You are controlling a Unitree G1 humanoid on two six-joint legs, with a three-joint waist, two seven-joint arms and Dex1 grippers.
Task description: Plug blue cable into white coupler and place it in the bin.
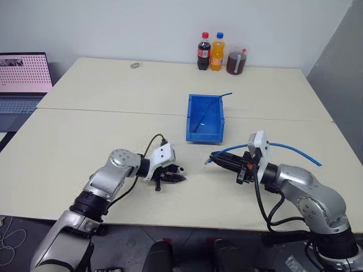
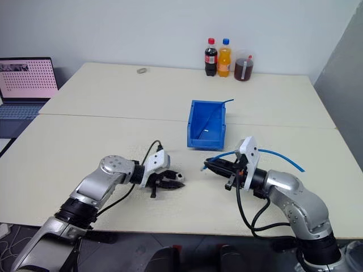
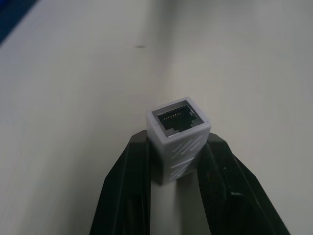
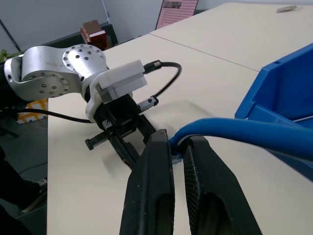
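**A:** Why are your two grippers facing each other above the table (image 1: 68, 141)?

**B:** Your left gripper (image 1: 177, 175) is clamped on the white coupler (image 3: 178, 134), socket turned outward, so it's ready to take a plug.

**A:** And your right one?

**B:** Your right gripper (image 1: 214, 160) is closed on the blue cable (image 4: 230, 129) near its end, aimed at that socket but apart from it; the rest trails behind the arm.

**A:** The bin (image 1: 191, 116)?

**B:** Just beyond both grippers, with a thinner blue cable (image 1: 212, 107) already inside; yours likely goes there once it's plugged.
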